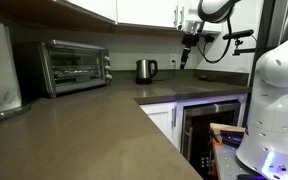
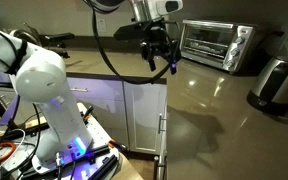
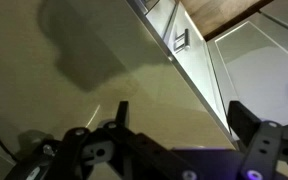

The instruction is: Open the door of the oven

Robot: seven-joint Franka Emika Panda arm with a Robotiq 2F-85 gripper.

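The grey worktop [image 1: 94, 130] lies nearest. Farther back on the left sits the oven [image 1: 74, 66], its door [image 1: 68, 66] shut. Far right, beyond the kettle [image 1: 145, 70], the pincer [image 1: 183, 62] hangs released, well apart.

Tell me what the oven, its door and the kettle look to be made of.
Oven: likely stainless steel; silver-grey casing with soft sheen. Door: seemingly glass in a silver metal frame; racks show through. Kettle: probably polished steel, shiny with dark handle; too small to be sure.
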